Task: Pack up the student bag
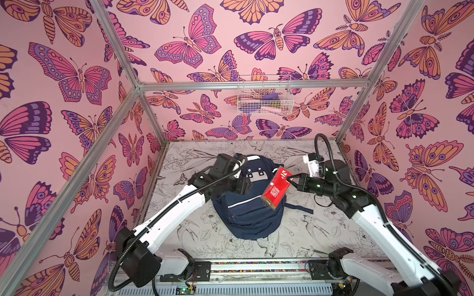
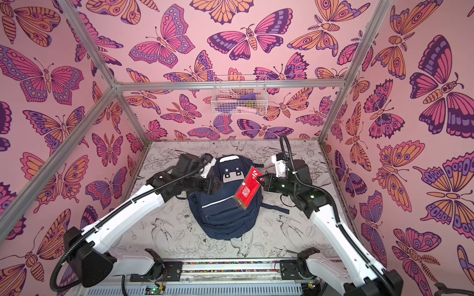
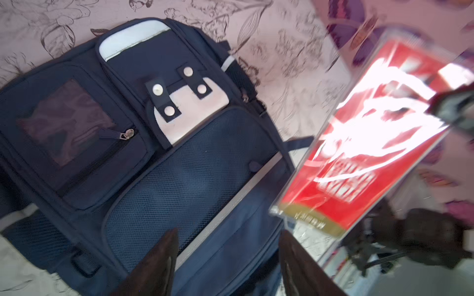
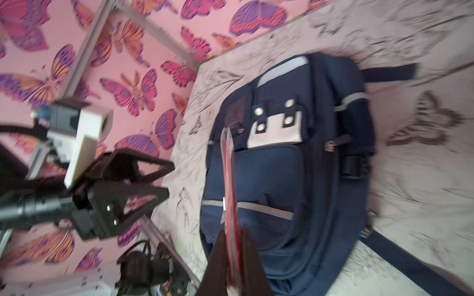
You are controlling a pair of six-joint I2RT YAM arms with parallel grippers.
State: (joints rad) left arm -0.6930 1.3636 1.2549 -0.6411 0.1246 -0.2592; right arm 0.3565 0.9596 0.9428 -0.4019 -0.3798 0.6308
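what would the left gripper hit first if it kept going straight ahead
The left gripper would probably meet the student bag first, near its mesh pocket; the red packet in the right gripper hangs beside that line. Depth is unclear.

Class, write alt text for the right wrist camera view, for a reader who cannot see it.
The right gripper clamps a thin red packet, seen edge-on, above the navy student bag lying on the floral-print table. Beside the bag, the left gripper hangs open before a pink butterfly wall.

Wire basket (image 1: 246, 107) on back wall (image 1: 205, 33)
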